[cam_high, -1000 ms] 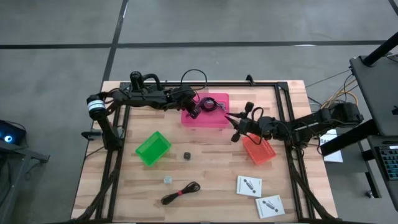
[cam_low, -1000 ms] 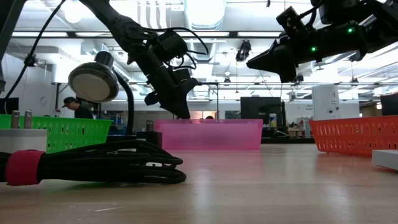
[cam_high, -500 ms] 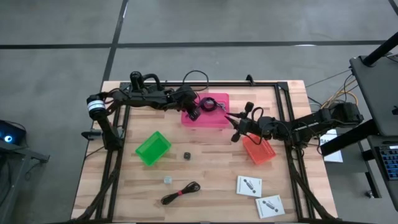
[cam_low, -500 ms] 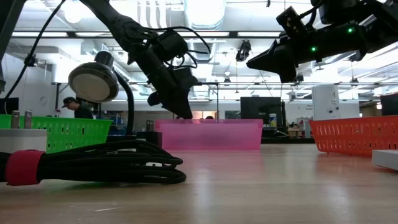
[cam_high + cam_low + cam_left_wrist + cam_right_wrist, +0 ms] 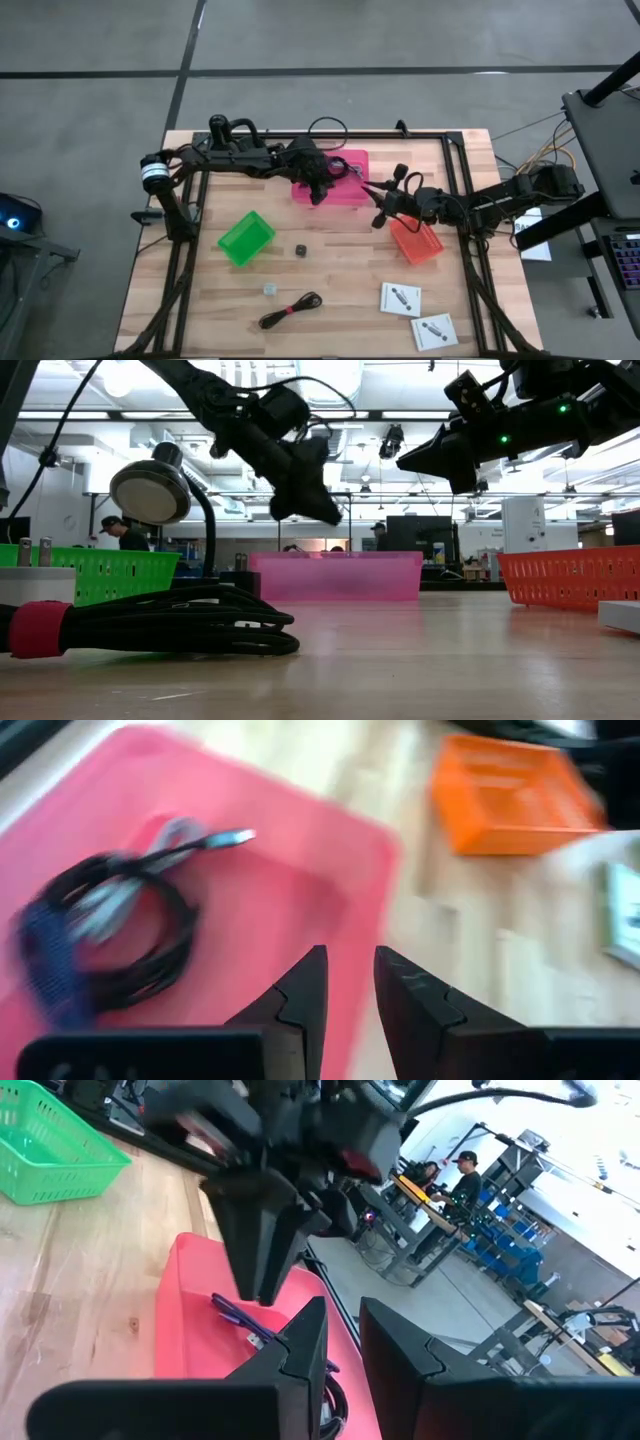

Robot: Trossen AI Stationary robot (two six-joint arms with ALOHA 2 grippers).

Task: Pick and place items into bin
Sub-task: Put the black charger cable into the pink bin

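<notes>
My left gripper (image 5: 350, 960) hangs open above the pink bin (image 5: 345, 190), near its near wall, with nothing between its fingers. In the bin lie a black coiled cable (image 5: 130, 935), a silvery cable (image 5: 215, 840) and a purple cable (image 5: 240, 1315). My right gripper (image 5: 343, 1315) waits shut in the air between the pink bin and the orange bin (image 5: 416, 240). Flat on the table lie a black cable with a red tie (image 5: 290, 308), a tiny dark cube (image 5: 300, 250), a tiny clear piece (image 5: 269, 289) and two white packets (image 5: 400, 298) (image 5: 434, 330).
A green bin (image 5: 246, 238) stands left of the table's middle. A round lamp head on a bent stalk (image 5: 150, 490) rises at the table's left edge. Black frame rails (image 5: 185, 250) run along both sides. People stand in the room beyond the table.
My left gripper has risen above the pink bin, swung a little toward the table's right edge and tipped from steeply down to a shallower slant while rolling its wrist. The cables in the bin have stayed where they were.
</notes>
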